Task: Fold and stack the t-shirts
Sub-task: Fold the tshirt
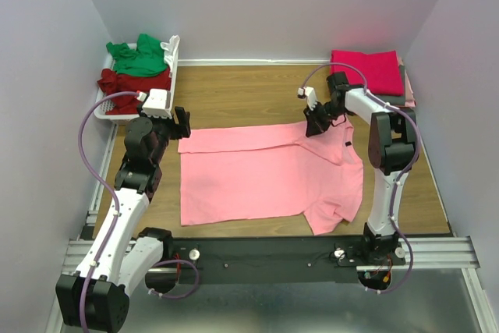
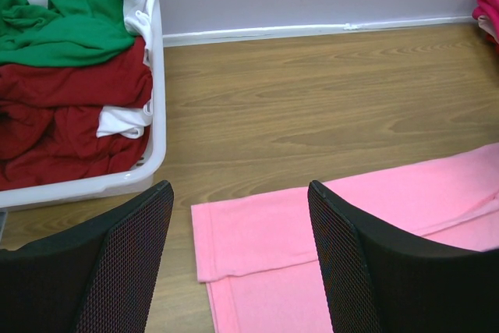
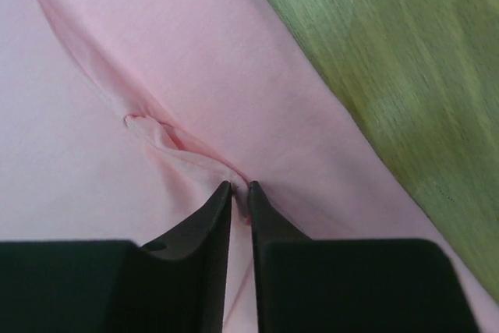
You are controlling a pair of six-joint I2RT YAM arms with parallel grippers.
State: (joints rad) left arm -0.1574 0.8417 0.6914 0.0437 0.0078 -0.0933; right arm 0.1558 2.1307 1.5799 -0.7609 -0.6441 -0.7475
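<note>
Wooden table [image 1: 249, 99] carries the pink t-shirt [image 1: 265, 173] lengthwise from nine to three o'clock, neck at three. The right gripper [image 3: 240, 186] pinches the edge of its folded-over flap, and the left gripper [image 2: 240, 193] gapes wide.

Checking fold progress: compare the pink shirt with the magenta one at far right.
The pink t-shirt lies spread out; the magenta t-shirt is folded compact. The pink one rests on the table; the magenta one tops a grey t-shirt. The right gripper pinches the pink one; nothing touches the magenta one. Both are plain cloth.
</note>
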